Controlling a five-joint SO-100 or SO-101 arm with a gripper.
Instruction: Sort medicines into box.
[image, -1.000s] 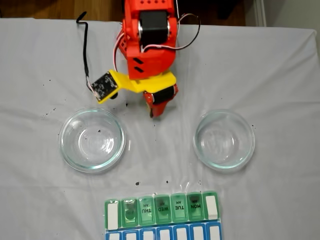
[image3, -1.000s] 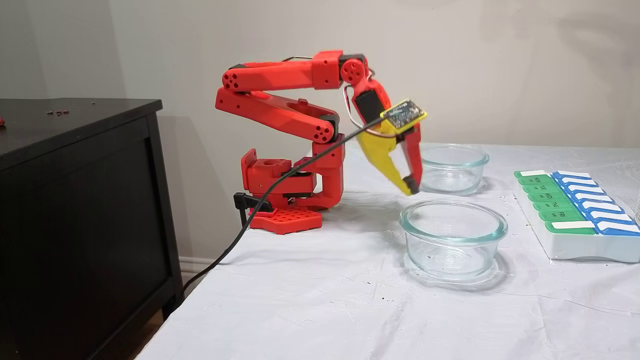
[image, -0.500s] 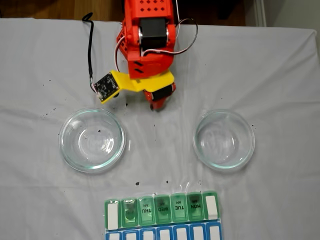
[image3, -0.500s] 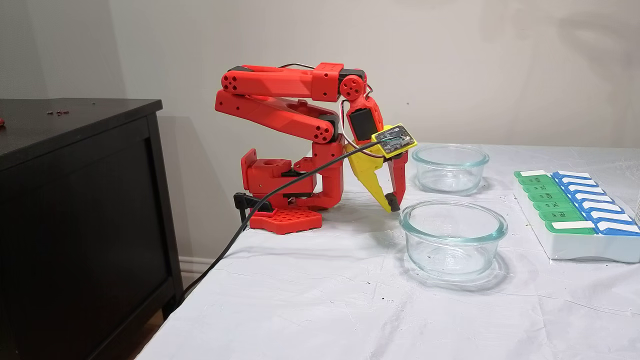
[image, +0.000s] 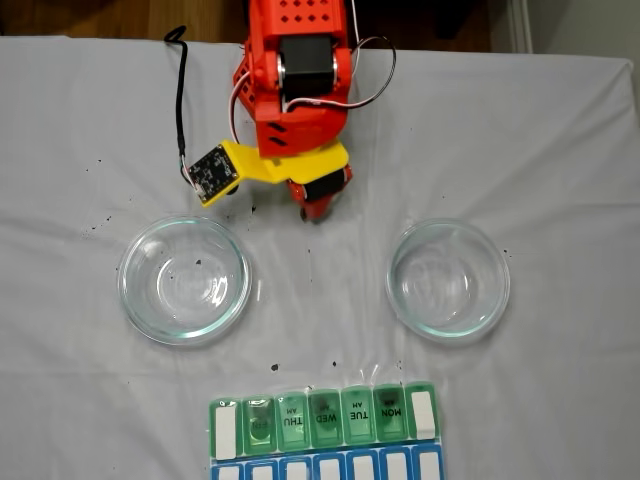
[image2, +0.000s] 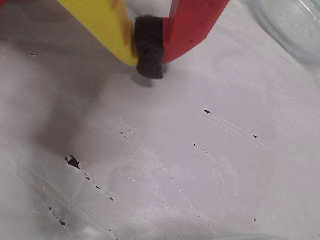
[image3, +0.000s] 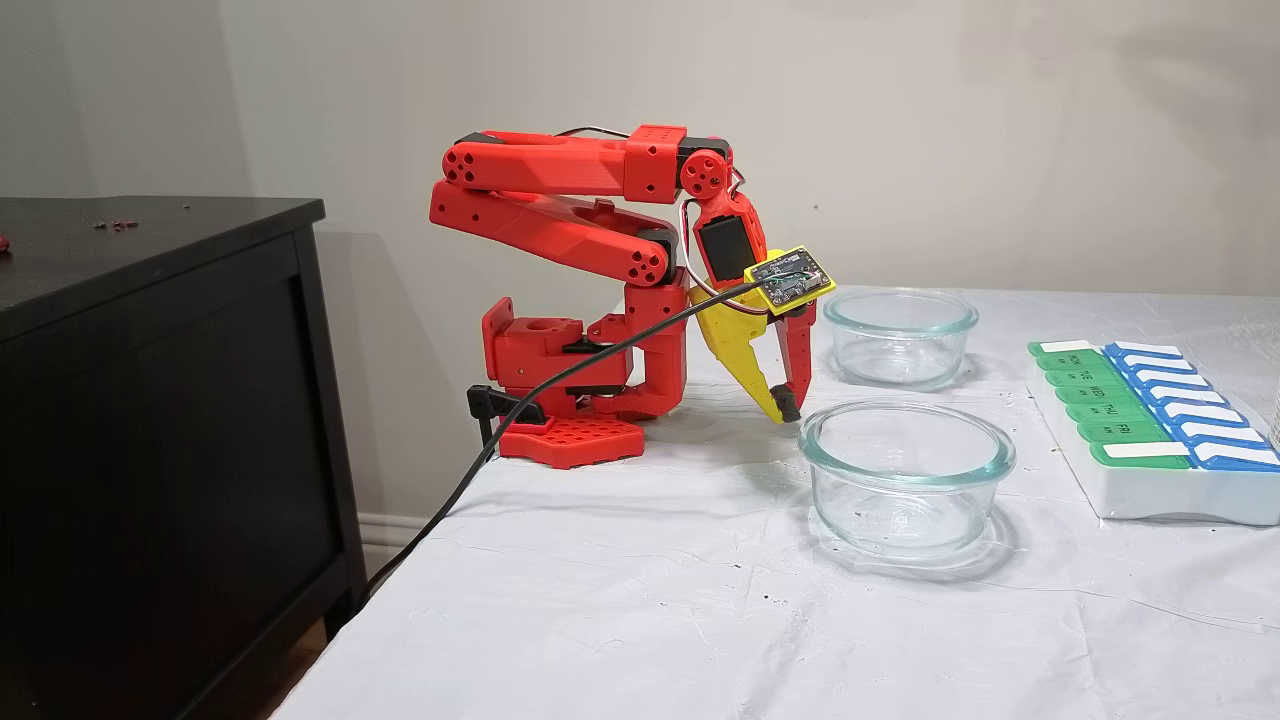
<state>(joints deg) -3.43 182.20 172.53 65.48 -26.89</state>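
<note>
My red and yellow gripper (image: 312, 214) hangs shut just above the white cloth, close to the arm's base and between the two glass dishes. In the wrist view the gripper (image2: 149, 62) has only its black foam pad squeezed between the yellow and red fingers. From the side the gripper (image3: 786, 411) points down beside the rim of the near dish. The box (image: 320, 420), with green lids over a blue row, lies at the table's front edge, and sits at the right as the box (image3: 1150, 490) in the side view. Its lids look closed. The medicines are out of view.
Two clear glass dishes, one at the left (image: 122, 278) and one at the right (image: 506, 280), stand empty on the cloth. Small black specks (image2: 73, 161) dot the cloth. A black cable (image3: 560, 375) runs off the table's edge. A dark cabinet (image3: 150, 400) stands beside the table.
Over the last second the arm drew back toward its base and lowered the shut gripper near the cloth. It has barely moved in the last half second.
</note>
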